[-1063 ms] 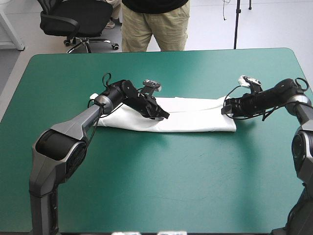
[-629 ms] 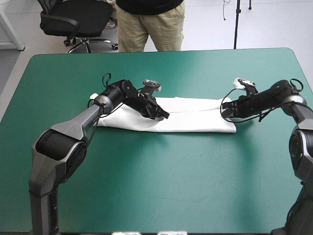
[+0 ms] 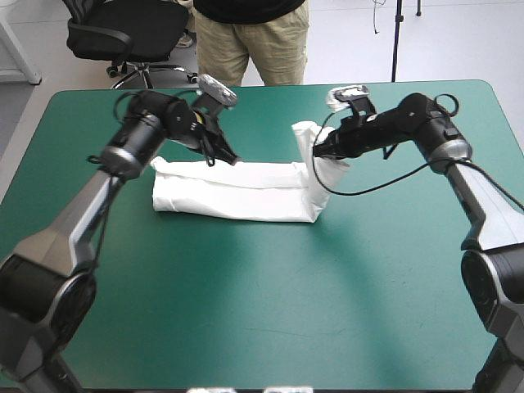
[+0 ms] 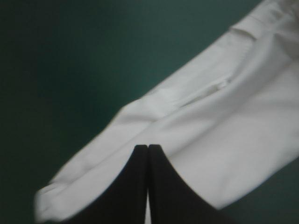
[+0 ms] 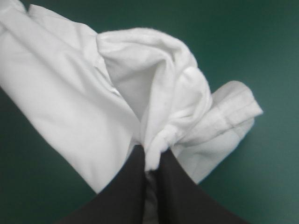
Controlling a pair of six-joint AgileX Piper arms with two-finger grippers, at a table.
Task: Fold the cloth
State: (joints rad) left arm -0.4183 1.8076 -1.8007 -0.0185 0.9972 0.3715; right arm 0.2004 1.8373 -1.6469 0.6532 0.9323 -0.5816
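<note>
Teal-green counter (image 3: pixel 344 311) all around, and on its far half lies the T-shirt (image 3: pixel 237 192), folded into a long white band whose long axis runs left to right. Look at the right end: it's up off the cover, bunched and standing in a hump, pinched in the right claw (image 3: pixel 315 154). The right wrist view confirms it, with the black fingers (image 5: pixel 126 186) all but together and a gathered knot of white cloth squeezed between their tips.

Now the left claw (image 3: pixel 233 160). It sits at the band's far edge, roughly mid-length, and in its own view it is closed to a single point. I see no cloth caught in it, and the band lies under and ahead of it. Whether the tip touches the fabric, I can't tell.

Here's what the next move hinges on, as I read it. The band's left end lies flat, well to the left of the right claw, straight along that long axis. The right arm has the cloth, so it's the one to carry its end leftward over the flat part and set it down there, halving the band. The left claw is near that path, so it would need to pin the fold line or get clear. The risk is that a bunched grip lands the layer crooked. No container is part of this scene.
</note>
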